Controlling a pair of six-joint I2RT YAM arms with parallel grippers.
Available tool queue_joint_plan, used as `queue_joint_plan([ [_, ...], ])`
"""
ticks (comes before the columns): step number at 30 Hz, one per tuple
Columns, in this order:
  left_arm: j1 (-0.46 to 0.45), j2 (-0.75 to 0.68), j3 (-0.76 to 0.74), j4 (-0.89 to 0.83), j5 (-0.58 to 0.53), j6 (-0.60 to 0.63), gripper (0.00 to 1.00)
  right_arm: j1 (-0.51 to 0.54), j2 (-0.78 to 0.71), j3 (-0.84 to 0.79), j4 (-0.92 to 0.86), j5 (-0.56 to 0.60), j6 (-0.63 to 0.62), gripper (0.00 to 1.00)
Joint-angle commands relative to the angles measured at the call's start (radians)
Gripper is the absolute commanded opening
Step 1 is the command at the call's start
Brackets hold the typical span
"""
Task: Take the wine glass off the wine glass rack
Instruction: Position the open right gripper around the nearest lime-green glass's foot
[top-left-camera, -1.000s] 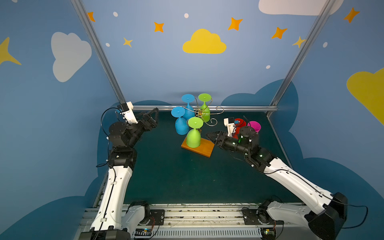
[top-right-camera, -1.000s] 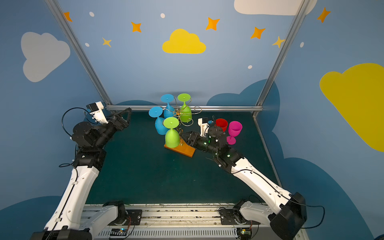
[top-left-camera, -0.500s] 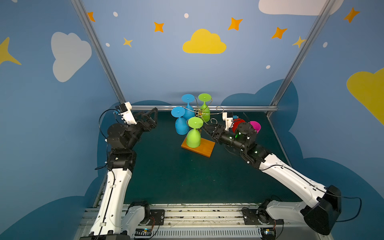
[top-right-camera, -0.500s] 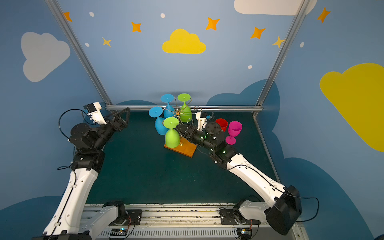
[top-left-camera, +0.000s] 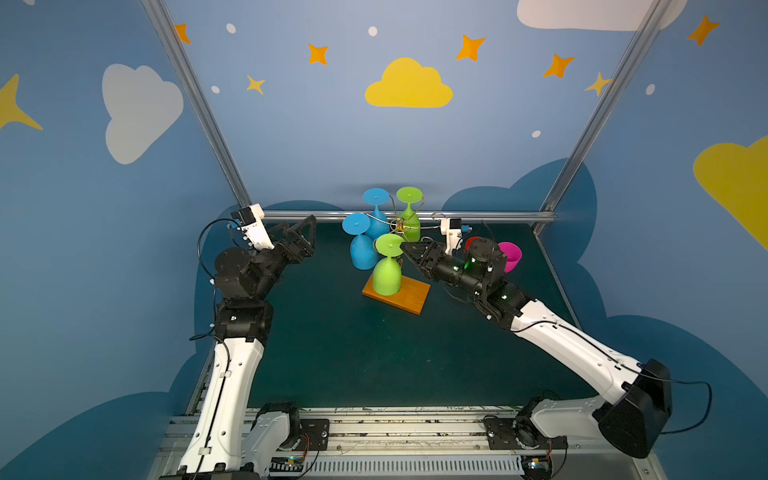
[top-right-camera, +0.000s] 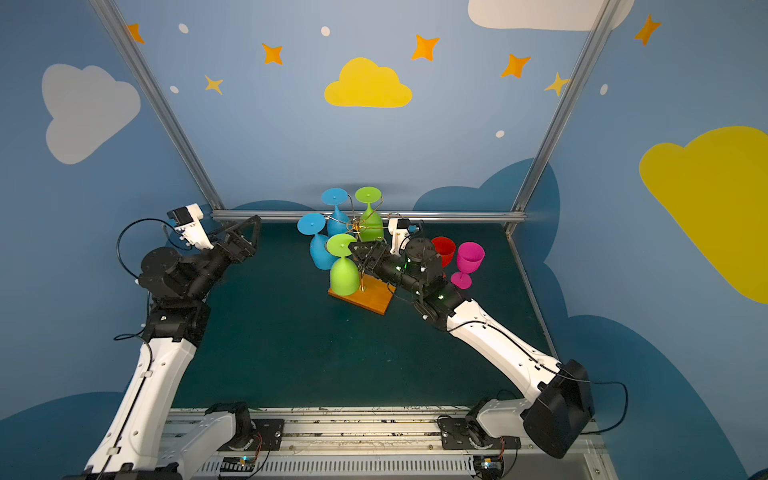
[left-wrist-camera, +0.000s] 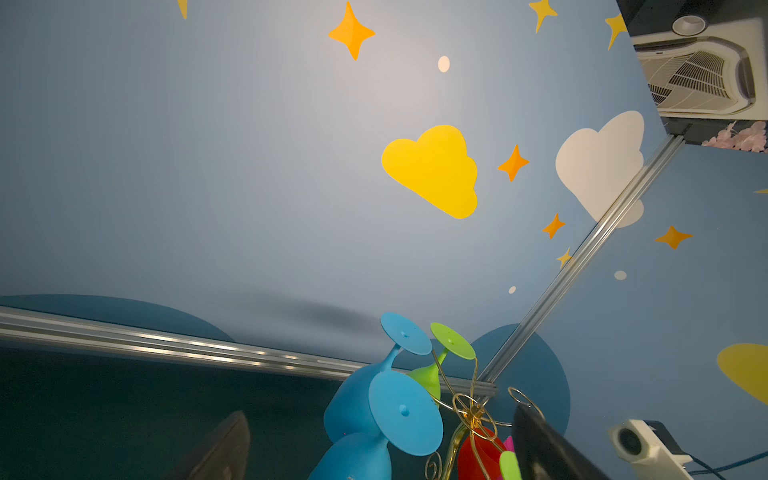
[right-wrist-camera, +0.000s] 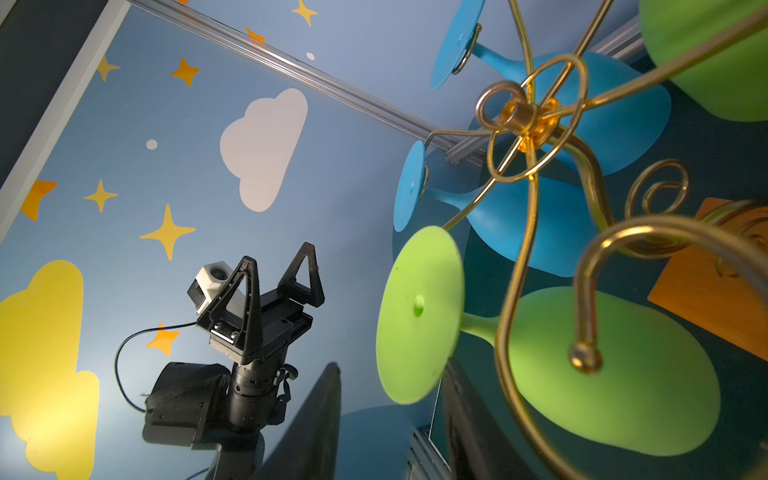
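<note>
Since a second earlier, the right gripper (top-left-camera: 405, 248) had advanced from beside the wooden base (top-left-camera: 409, 294) up to the near green wine glass (top-left-camera: 387, 270), its fingertips at the foot of that glass, jaws partly apart and holding nothing. That glass hung upside down on the wine glass rack (top-right-camera: 358, 226), nearest the robot; two blue glasses (top-left-camera: 360, 246) and another green glass (top-left-camera: 410, 216) hung behind it. Left of the rack, well apart, the left gripper (top-left-camera: 300, 233) hovered with jaws wide, empty. Right of the rack, a red cup (top-right-camera: 443, 250) and a pink wine glass (top-right-camera: 468, 261) stood upright.
</note>
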Motion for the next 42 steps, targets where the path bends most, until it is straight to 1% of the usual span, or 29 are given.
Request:
queue_joint_plan([
  [1, -0.002, -0.016, -0.009, 0.003, -0.01, 0.022, 0.97, 0.001, 0.009, 0.057, -0.025, 0.014, 0.003, 0.4],
  [35, -0.008, -0.019, -0.014, 0.006, -0.023, 0.03, 0.97, 0.028, 0.038, 0.045, -0.074, 0.043, 0.01, 0.4],
  [42, -0.008, -0.018, -0.015, 0.008, -0.022, 0.027, 0.97, 0.038, 0.039, 0.036, -0.082, 0.062, 0.013, 0.43],
])
